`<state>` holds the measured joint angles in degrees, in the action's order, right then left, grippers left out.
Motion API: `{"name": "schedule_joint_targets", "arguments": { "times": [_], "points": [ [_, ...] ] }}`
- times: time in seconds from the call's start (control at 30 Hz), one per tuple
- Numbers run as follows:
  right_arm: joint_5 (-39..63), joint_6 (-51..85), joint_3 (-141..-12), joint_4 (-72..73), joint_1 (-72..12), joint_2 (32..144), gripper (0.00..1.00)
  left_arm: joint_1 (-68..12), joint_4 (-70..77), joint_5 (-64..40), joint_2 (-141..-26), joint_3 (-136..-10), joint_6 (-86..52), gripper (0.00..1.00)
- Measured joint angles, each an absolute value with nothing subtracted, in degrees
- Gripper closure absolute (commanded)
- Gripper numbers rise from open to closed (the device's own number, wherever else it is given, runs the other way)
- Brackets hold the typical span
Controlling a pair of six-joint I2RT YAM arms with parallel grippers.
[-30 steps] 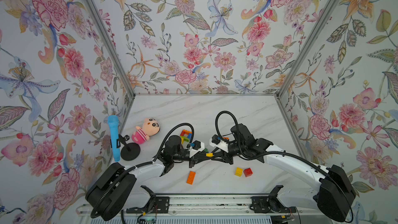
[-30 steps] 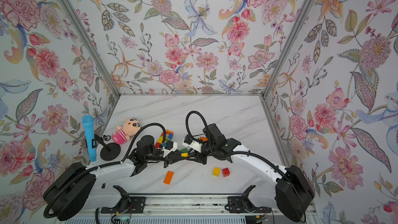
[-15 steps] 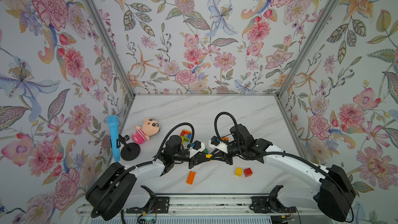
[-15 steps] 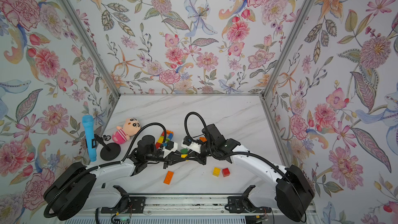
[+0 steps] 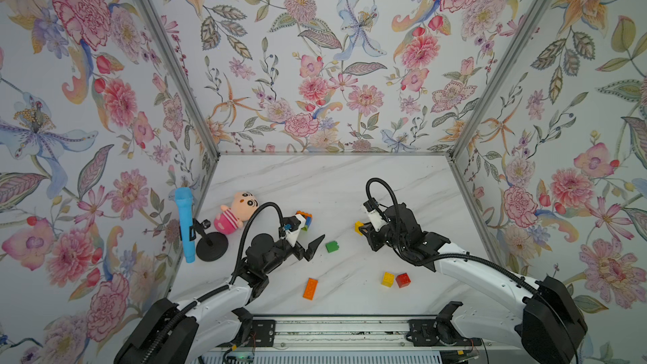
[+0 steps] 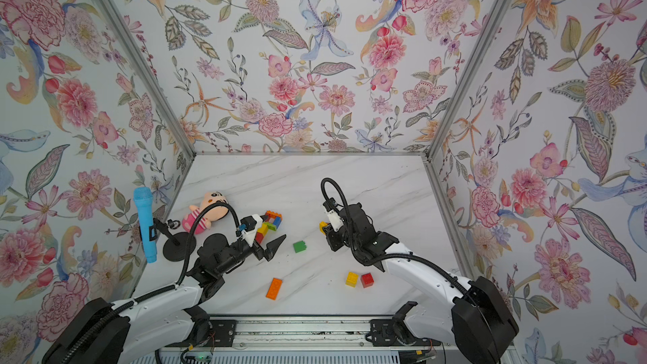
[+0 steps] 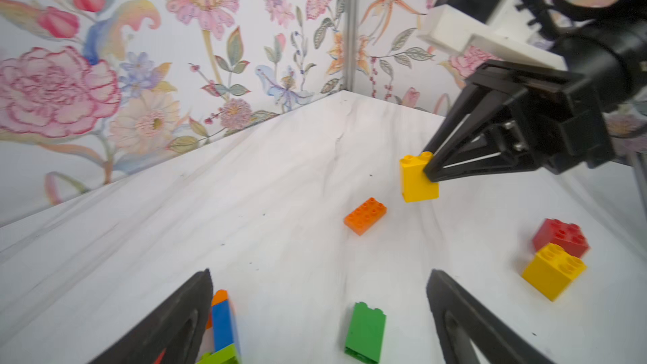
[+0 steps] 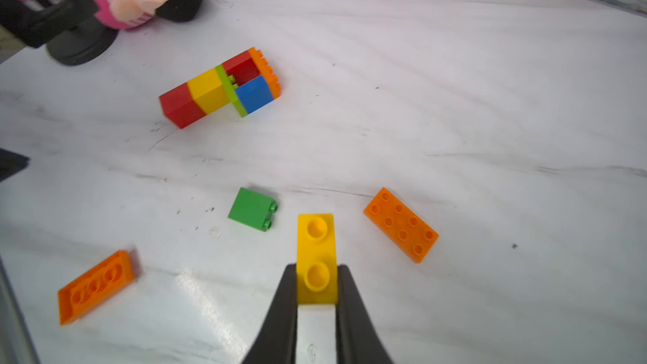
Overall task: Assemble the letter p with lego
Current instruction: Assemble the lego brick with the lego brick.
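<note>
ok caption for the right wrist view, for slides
Right claw shut on a narrow yellow studded plastic brick, with a small green plastic brick and the multicoloured brick assembly beyond.

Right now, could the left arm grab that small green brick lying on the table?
Probably yes. The left gripper is open, and the green brick lies loose just ahead of its fingertips, with nothing in the way.

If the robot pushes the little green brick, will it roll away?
Probably not: the green brick lies on a flat face, so it should slide across the smooth table, not roll. It looks like hard plastic, so likely stiff and light.
</note>
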<state>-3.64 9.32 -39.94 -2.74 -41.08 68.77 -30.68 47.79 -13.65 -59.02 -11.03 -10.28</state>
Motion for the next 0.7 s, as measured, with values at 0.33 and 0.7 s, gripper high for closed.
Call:
{"name": "schedule_joint_targets", "arguments": {
  "times": [0.33, 0.7],
  "points": [
    [-29.43, 33.54, -37.76, -0.86, -43.94, 77.43, 1.0, -25.32, 39.64, 10.2, -48.16, -6.98, -20.23, 0.01],
    [-32.95, 40.97, -37.47, 7.2, -44.21, 88.05, 1.0, -24.73, 37.04, 13.98, -42.57, -5.34, -22.11, 0.01]
  ]
}}
